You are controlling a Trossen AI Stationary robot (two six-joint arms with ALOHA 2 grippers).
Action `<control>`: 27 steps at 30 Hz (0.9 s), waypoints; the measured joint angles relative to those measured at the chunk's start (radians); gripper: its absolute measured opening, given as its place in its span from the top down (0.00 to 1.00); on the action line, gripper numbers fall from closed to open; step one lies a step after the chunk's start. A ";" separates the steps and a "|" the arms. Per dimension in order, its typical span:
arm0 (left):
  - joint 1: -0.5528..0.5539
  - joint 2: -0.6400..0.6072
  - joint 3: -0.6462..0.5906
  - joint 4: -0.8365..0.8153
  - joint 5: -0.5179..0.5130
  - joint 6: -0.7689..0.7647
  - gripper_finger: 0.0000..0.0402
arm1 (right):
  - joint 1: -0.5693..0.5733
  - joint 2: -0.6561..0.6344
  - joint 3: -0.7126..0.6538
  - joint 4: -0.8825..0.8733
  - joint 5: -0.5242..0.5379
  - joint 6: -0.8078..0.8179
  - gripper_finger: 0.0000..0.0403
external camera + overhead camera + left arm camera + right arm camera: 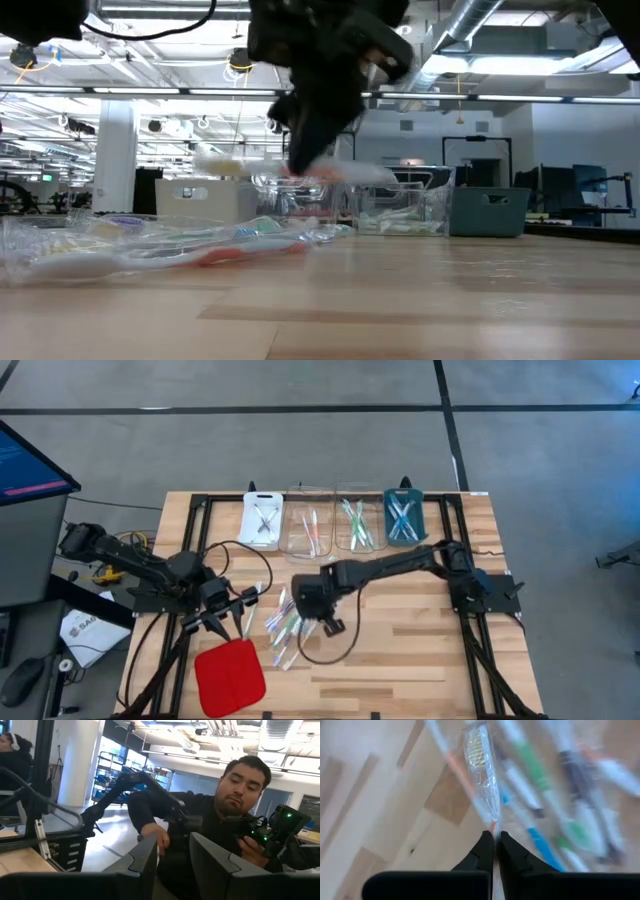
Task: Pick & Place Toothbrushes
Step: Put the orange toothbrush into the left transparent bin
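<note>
From above, the right tool [322, 622] hangs over the loose brushes [283, 622] mid-bench [400, 650], while the left tool [232, 612] waits just left of them, fingers spread. At bench level a wrapped brush [300, 172] hangs lifted above the pile. Its wrist view shows the right tool's fingers [482, 851] pinched on that brush's [482, 775] handle, around the middle.

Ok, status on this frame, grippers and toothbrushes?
Right gripper shut on clear-wrapped orange-handled toothbrush, above loose toothbrush pile. Left gripper open, idle beside red square pad. Nothing blocking.
</note>
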 joint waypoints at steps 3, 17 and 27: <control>-0.010 0.000 0.000 0.008 0.000 0.000 0.73 | -0.038 -0.015 0.063 -0.037 0.000 0.024 1.00; -0.121 0.000 0.000 0.009 -0.041 0.009 0.73 | -0.121 -0.042 0.193 -0.073 0.077 -0.165 1.00; -0.144 0.000 0.000 0.014 -0.097 0.026 0.73 | -0.224 -0.042 0.193 0.051 0.381 -1.000 0.98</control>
